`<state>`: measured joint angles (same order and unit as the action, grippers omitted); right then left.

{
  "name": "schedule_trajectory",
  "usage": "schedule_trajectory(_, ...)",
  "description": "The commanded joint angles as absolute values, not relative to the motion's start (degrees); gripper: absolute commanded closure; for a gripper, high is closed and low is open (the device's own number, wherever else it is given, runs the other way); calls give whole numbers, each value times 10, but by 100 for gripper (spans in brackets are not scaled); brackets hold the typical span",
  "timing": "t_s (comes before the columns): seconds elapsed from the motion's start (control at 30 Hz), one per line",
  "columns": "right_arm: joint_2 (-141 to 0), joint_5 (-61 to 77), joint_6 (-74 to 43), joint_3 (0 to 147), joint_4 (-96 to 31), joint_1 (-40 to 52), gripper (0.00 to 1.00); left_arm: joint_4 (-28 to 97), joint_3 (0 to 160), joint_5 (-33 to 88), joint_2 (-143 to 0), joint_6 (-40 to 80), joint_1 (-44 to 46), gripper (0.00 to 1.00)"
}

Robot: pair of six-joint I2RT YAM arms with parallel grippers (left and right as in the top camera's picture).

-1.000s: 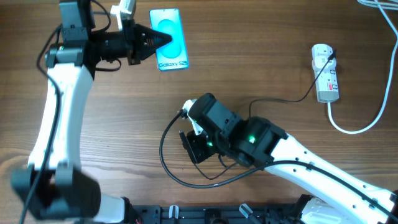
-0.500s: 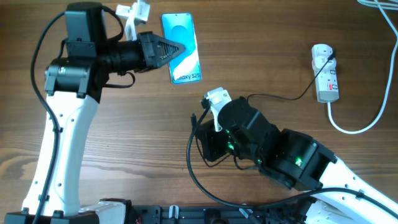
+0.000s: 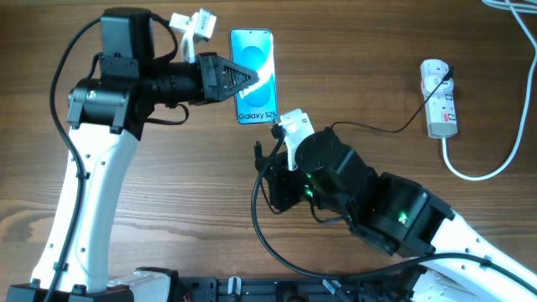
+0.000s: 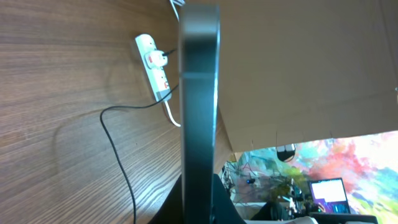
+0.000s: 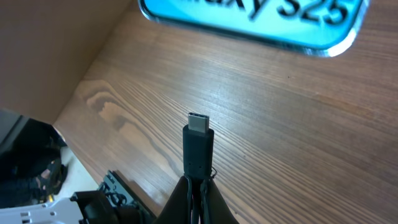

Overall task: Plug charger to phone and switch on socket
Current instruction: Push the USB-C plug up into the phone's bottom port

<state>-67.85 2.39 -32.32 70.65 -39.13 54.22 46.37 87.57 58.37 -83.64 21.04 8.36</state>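
The phone [image 3: 262, 59] is held off the table [image 3: 176, 201], pinched by the left gripper [image 3: 250, 78], whose arm reaches in level from the phone's left. Just below the phone's lettered end, the right gripper [image 5: 198, 186] clamps the charger [image 5: 198, 144], its connector aimed at the phone and not touching it. The socket [image 3: 439, 99] lies well to the phone's right.

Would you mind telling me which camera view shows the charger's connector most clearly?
The right wrist view: the charger's connector stands sharp and central, its metal tip aimed toward the phone. Overhead it is only a small dark stub at the right gripper's fingertips. The left wrist view shows just cable running to the socket.
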Motion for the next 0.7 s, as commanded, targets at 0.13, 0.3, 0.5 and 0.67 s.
schedule_trajectory(0.13, -676, -4, -347, 717, -374, 543, 96, 464, 877, 604, -835, 169, 112, 96)
schedule_trajectory(0.3, -677, -41, -365, 717, -388, 537, 96, 464, 877, 604, -835, 166, 111, 96)
schedule_trajectory(0.5, -677, -38, -365, 717, -388, 536, 96, 464, 877, 615, -835, 149, 111, 96)
schedule_trajectory(0.67, -677, -38, -365, 717, -384, 536, 96, 464, 877, 615, -835, 138, 111, 96)
